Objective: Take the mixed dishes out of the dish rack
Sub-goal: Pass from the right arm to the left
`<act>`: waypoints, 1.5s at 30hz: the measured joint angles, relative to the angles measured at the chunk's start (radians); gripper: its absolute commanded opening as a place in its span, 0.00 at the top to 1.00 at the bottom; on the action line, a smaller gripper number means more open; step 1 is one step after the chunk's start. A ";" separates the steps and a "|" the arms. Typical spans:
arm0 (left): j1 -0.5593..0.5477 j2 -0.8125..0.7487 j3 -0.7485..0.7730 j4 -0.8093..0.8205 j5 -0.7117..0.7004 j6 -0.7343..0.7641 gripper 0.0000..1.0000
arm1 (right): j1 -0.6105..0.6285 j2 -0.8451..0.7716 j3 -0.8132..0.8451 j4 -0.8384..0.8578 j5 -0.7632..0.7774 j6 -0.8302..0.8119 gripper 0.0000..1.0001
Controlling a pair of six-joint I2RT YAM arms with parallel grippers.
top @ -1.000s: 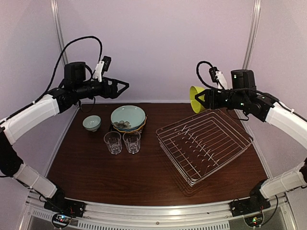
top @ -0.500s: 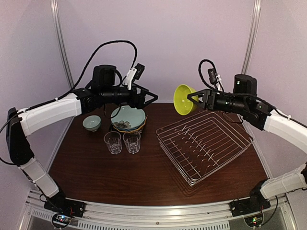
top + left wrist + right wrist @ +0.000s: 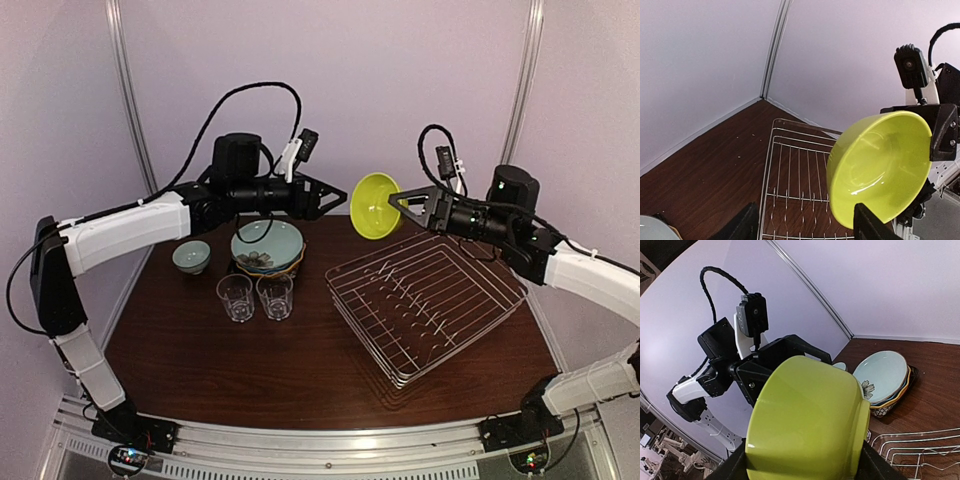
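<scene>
My right gripper (image 3: 401, 203) is shut on the rim of the yellow-green bowl (image 3: 374, 206) and holds it tilted in the air above the far left corner of the dish rack (image 3: 425, 300). The bowl fills the right wrist view (image 3: 807, 425) between my right gripper's jaws (image 3: 802, 466). My left gripper (image 3: 333, 198) is open and empty, level with the bowl and just left of it. In the left wrist view the bowl (image 3: 880, 167) hangs ahead of the open left gripper (image 3: 807, 227), over the rack (image 3: 795, 180). The rack holds no dishes.
A stack of plates with a pale teal one on top (image 3: 268, 246) sits at the back left and also shows in the right wrist view (image 3: 882, 375). A small pale teal bowl (image 3: 191, 256) is left of it. Two clear glasses (image 3: 236, 297) (image 3: 274, 296) stand in front.
My left arm has swung right, from over the pale teal bowl to just beside the yellow-green bowl. My right arm has carried the bowl left, towards the left gripper.
</scene>
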 measured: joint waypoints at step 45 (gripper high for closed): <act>0.040 0.099 0.146 -0.097 -0.031 -0.142 1.00 | 0.023 -0.014 -0.064 0.058 0.122 0.063 0.00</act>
